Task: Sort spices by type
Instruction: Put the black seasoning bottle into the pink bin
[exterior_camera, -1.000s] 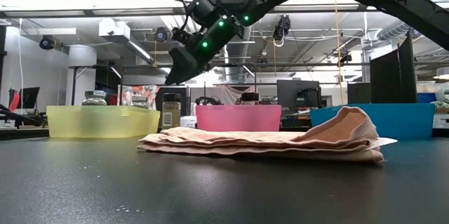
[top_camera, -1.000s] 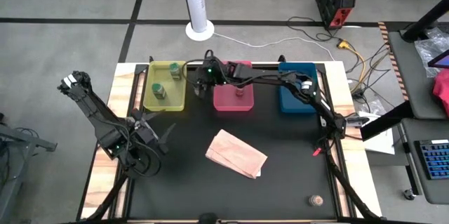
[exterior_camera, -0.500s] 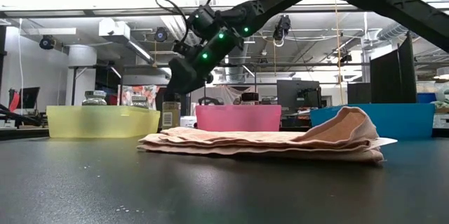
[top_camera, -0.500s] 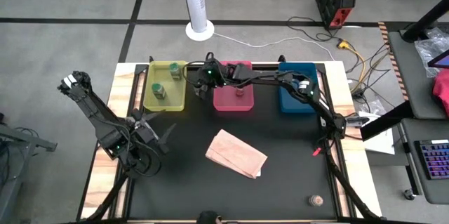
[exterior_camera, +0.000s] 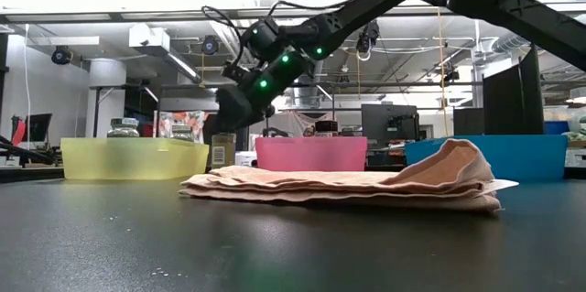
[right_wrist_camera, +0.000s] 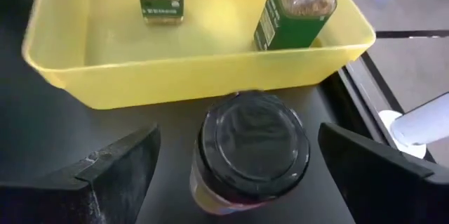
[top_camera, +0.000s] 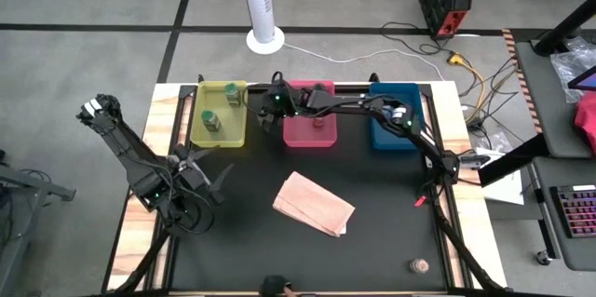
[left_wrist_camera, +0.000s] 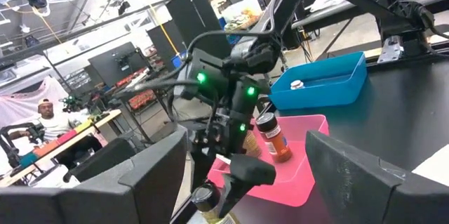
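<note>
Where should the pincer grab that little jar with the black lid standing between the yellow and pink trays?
Probably around the jar just under its black lid, coming straight down from above. It stands upright on the table, and the right pincer hangs open over it, one finger on each side. The yellow tray sits close alongside, so a sideways approach looks cramped.

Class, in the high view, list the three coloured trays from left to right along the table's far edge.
yellow tray → pink tray → blue tray
</note>
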You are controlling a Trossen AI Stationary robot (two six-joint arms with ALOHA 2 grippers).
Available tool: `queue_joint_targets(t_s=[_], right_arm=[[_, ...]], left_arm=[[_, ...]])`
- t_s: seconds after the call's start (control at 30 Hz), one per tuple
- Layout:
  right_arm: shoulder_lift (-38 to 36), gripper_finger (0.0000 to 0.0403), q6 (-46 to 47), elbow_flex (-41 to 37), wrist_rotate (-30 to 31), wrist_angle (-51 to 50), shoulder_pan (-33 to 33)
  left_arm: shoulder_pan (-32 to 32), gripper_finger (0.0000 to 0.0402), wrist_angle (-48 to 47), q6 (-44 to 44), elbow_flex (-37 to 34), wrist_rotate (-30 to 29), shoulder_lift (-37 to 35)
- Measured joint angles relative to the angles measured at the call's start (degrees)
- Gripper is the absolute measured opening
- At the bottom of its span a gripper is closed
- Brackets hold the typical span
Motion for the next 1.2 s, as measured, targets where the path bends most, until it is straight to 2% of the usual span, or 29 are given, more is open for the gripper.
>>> queue_joint_targets(t_s=[0.2,0.6,0.93,1.2], right_arm=[[0.16,0.0342,0.15,-0.11,0.07,1.19,-0.24],[0.15,0.0197,1.81,-0.11,0.05,0.90,-0.40],[-0.64,0.0196,1.57,0.04,0.09,0.25,-0.40],[-8.52,0.0196,-0.70,-0.26,-0.62,-0.19,-0.27]], left_arm=[[0.00,0.0275,0.01,-0.05,0.01,0.00,0.00],[0.00,0.0275,0.01,-0.30,-0.01,0.00,0.00],[0.00,0.0274,0.25,-1.18,0.01,0.00,0.00],[0.00,0.0274,1.32,-1.19,-0.01,0.02,0.00]])
